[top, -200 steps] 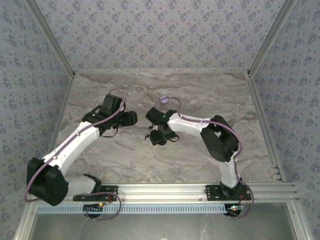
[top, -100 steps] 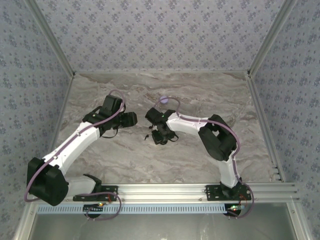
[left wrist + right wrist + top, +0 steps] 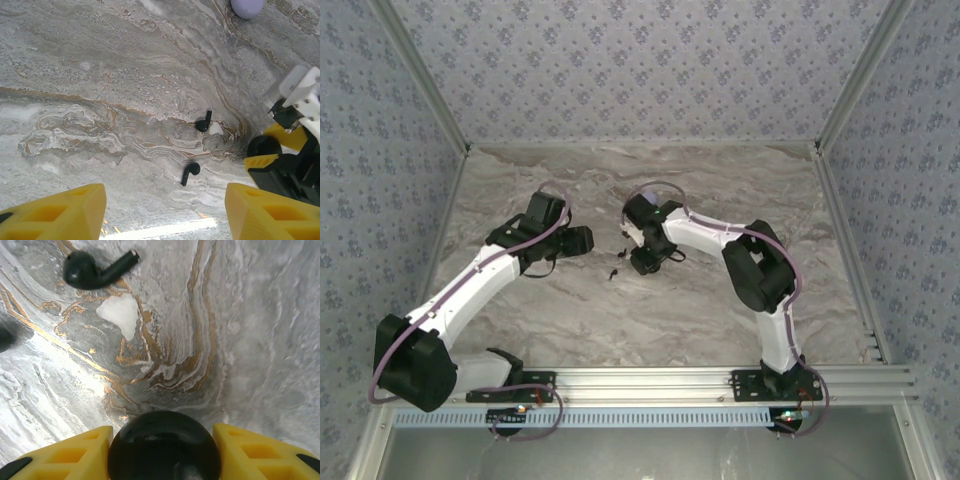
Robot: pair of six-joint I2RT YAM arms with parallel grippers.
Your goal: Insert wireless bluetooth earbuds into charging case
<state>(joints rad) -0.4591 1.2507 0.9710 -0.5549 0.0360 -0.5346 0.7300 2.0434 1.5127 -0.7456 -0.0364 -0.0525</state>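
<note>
The charging case (image 3: 164,447), a glossy black round puck, sits between the yellow fingers of my right gripper (image 3: 164,440), which press its two sides just above the marble table (image 3: 250,315). One black earbud (image 3: 95,270) lies ahead of it to the left. In the left wrist view both earbuds lie loose on the table, one farther (image 3: 202,124) and one nearer (image 3: 190,171). My left gripper (image 3: 165,212) is open above the table with nothing between its fingers, the nearer earbud just ahead. The right gripper (image 3: 280,160) with the case (image 3: 263,146) stands to their right.
A pale lilac round disc (image 3: 246,7) lies farther back on the table. From above, the two grippers face each other near the table's middle, left (image 3: 588,240) and right (image 3: 642,262), with the earbuds (image 3: 613,272) between them. Aluminium rails (image 3: 840,200) border the table.
My right gripper has closed its fingers onto the charging case and the right wrist has shifted back, now covering the lilac disc from above. The left arm has stayed still.
</note>
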